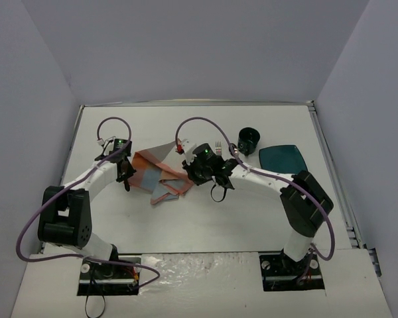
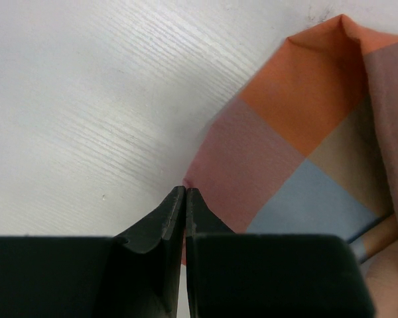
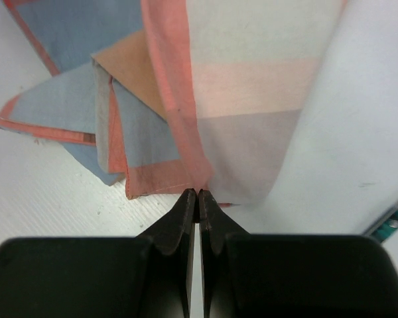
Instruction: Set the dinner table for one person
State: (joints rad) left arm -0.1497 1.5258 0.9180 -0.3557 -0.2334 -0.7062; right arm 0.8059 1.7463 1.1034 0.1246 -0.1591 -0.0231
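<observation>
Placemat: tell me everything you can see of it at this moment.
The placemat is a thin, woven-looking cloth, checked in orange, grey, blue and pale pink with a salmon hem. It lies crumpled and folded over itself on the white dinner table, left of centre, between the two arms. The left gripper is shut on one corner, and the right gripper is shut on a hemmed edge.

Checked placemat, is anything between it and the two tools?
Nothing visible. The left tool and right tool are each shut on an edge of the checked placemat, which lies crumpled on the dinner table.
</observation>
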